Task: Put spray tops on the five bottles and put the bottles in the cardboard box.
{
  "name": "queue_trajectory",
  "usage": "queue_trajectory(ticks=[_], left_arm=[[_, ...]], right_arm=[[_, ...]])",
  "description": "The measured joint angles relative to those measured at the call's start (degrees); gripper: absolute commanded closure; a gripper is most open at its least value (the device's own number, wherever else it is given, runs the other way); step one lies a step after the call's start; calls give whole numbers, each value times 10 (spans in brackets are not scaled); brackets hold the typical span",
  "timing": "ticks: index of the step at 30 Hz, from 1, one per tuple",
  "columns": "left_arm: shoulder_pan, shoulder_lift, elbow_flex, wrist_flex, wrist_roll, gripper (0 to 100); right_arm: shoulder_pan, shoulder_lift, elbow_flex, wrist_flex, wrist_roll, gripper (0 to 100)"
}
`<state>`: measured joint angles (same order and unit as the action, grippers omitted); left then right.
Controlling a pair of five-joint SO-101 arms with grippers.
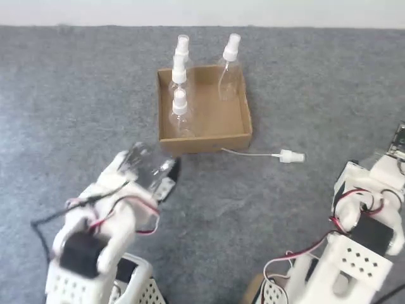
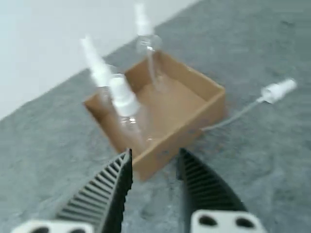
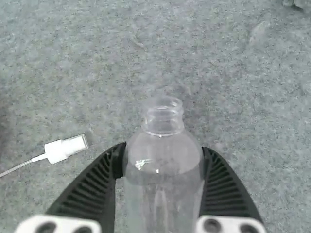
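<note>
The cardboard box [image 1: 235, 130] stands at the far middle of the grey carpet, with several clear bottles [image 1: 180, 113] upright inside it, each wearing a white spray top. In the left wrist view the same box [image 2: 204, 114] and a capped bottle [image 2: 127, 109] lie just beyond my left gripper [image 2: 154, 155], which is open and empty. In the high view that left gripper [image 1: 166, 174] hovers just in front of the box's near left corner. My right gripper [image 3: 163, 149] is shut on a clear bottle [image 3: 163, 165] whose neck is open and bare. A loose spray top [image 1: 291, 156] with its thin tube lies on the carpet right of the box.
The right arm [image 1: 367, 215] sits at the lower right, well back from the box. The loose spray top [image 3: 65, 148] lies on the carpet to the left of the held bottle. A white wall runs along the carpet's far edge.
</note>
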<state>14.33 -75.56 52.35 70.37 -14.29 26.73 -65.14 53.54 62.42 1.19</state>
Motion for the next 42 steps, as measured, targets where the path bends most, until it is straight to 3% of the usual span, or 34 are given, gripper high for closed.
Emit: queue_trajectory(ticks=[14,22,42], left_arm=[[164,388,-188,-4,-33,782],[188,603,-273,-76,-83,783],[241,967,-545,-80,-118,783]], right_arm=[[74,-1,0,-13,-18,898],[94,-1,0,-13,-19,898],[94,-1,0,-13,-19,898]])
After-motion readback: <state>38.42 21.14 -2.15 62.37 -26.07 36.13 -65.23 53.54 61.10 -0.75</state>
